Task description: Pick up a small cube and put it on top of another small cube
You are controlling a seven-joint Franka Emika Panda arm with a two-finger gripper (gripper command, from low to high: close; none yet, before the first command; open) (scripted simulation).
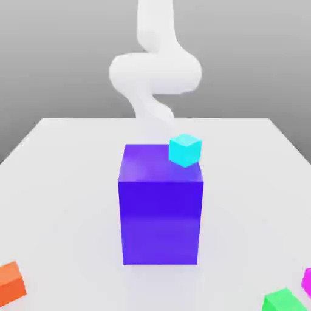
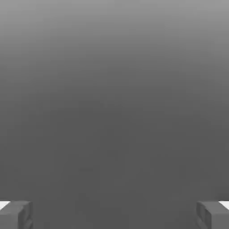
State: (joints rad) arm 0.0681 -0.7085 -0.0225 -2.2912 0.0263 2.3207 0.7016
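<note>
One cube stacked already, from where I'm standing

Fingers [image 2: 15,214] spread wide, holding nothing; cyan cube [image 1: 184,150] sits on the big purple block [image 1: 160,212], orange cube [image 1: 11,283] waits on the desk [image 1: 61,182].

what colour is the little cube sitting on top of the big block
Cyan; the small cube sits at a top corner of the purple block, best seen in the exterior view.

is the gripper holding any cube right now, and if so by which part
Nothing is held. In the hand view the gripper has its fingers spread wide with only grey background between them. The cyan cube sits on the purple block.
</note>
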